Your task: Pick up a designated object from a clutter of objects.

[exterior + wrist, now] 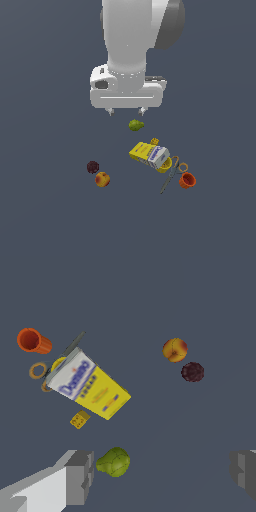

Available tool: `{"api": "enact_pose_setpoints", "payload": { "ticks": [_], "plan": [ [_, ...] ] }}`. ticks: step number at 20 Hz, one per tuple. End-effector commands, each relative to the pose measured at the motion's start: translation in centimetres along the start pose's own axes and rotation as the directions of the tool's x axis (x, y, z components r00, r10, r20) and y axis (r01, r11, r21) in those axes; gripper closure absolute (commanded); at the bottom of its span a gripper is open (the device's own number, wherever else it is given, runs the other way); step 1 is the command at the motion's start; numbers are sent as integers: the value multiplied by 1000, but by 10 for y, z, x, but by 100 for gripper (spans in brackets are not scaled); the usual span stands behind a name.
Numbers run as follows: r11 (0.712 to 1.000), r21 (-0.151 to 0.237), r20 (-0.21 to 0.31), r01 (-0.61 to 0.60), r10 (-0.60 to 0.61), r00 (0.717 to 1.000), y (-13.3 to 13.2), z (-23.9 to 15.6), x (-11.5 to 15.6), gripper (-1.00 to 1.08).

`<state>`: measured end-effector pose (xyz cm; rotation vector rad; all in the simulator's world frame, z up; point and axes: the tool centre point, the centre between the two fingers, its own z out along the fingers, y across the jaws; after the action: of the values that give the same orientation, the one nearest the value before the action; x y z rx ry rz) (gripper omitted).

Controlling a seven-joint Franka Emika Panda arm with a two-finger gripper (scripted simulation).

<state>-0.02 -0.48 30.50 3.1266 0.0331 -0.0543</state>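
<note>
The gripper [126, 112] hangs above the dark grey floor [45, 200] with its fingers spread wide and nothing between them — in the wrist view the two grey fingertips [80, 476] stand far apart at either edge of the frame. The plum [93, 167], small, round and dark maroon, lies on the floor toward the exterior view's left, well apart from the gripper and lower in that picture. Just beside it, almost touching, sits the peach [103, 179], red-orange with a yellow patch; the wrist view shows the same pair close together. The green pear [136, 125] lies nearest the gripper, just below the fingertips in the exterior view, and in the wrist view it sits next to one fingertip. Farther toward the exterior view's right is the main heap: a yellow box [142, 151] lying flat with a blue-and-white end — printed lettering shows on it in the wrist view. A small yellow die [155, 141] sits just beside the yellow box. Scissors [172, 175] with orange ring handles lie beside the box, and an orange cup [187, 180] stands upright near the handles.
</note>
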Motion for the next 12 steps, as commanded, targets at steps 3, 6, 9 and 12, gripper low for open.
{"api": "enact_pose_setpoints", "payload": {
  "ticks": [3, 6, 9, 12],
  "plan": [
    [1000, 2, -1, 1, -1, 1000, 0, -1, 0, -92],
    [1000, 13, -6, 3, -3, 1000, 0, -5, 0, -92],
    [1000, 24, -12, 4, -3, 1000, 0, -9, 0, -92],
    [1000, 26, -12, 2, -2, 1000, -1, -10, 0, -92]
  ]
}}
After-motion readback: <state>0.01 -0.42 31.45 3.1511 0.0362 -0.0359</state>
